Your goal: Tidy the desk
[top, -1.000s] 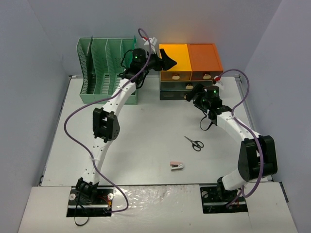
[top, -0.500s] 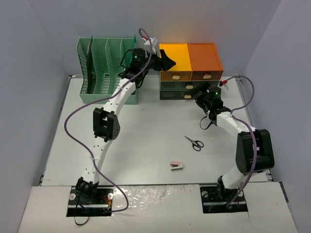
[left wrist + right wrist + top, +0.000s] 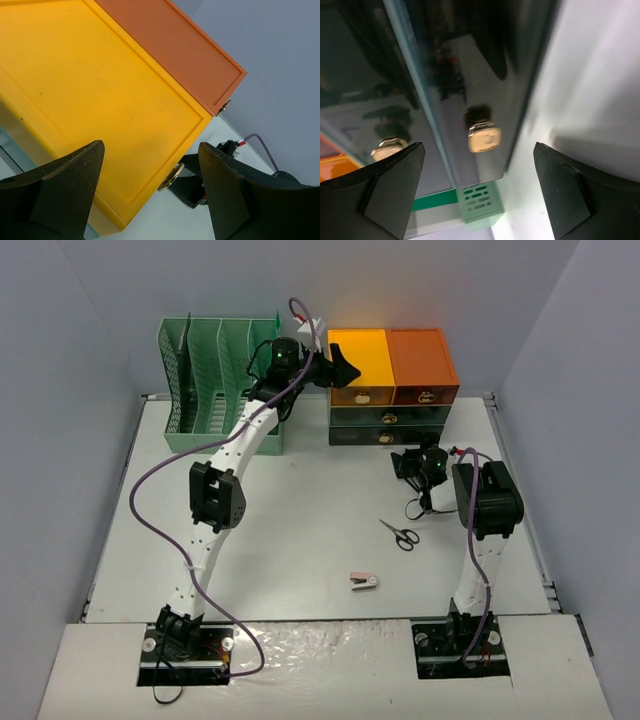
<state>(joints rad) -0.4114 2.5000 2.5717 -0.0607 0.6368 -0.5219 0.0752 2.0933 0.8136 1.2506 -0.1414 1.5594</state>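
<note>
large matte off-white rectangular counter (image 3: 300, 500) fills the top view, with thin rails along its edges; the arm bases cover its near edge. at the far edge, a mint-green slotted plastic file rack (image 3: 215, 390) on the left and a stacked plastic drawer unit (image 3: 390, 390) to its right. the left arm hides part of the rack's right end.

left tool (image 3: 342, 364) hangs above the yellow half of the unit. left wrist view: left tool (image 3: 150, 147) is released, fingers spread wide, with nothing between them but the yellow lid (image 3: 100, 90) below. only the finger ends are in frame; the rest is cut off at the bottom. the orange lid (image 3: 175, 50) sits beside the yellow one. one brass knob (image 3: 171, 177) peeks out under the yellow edge. beyond it are dark right-arm parts and a purple cable (image 3: 260, 145).

right tool (image 3: 405, 462) sits low, near the dark grey lower drawers (image 3: 385, 418). from above it is a dark clump and the jaws are unreadable. right wrist view: right tool (image 3: 479, 150) is released and empty, fingers wide apart, facing a glossy dark drawer front. a square brass knob (image 3: 484, 137) lies between the fingers, clear of both. a second knob (image 3: 390, 146) at the left is blurred. the front mirrors things, so shapes on it are hard to separate. green-and-white slotted patch (image 3: 477, 200) at the bottom: cannot tell if real or reflected.

loose on the counter between the arms: black-handled scissors (image 3: 400, 535) and a small pink-and-white object (image 3: 364, 582), too small to identify.
</note>
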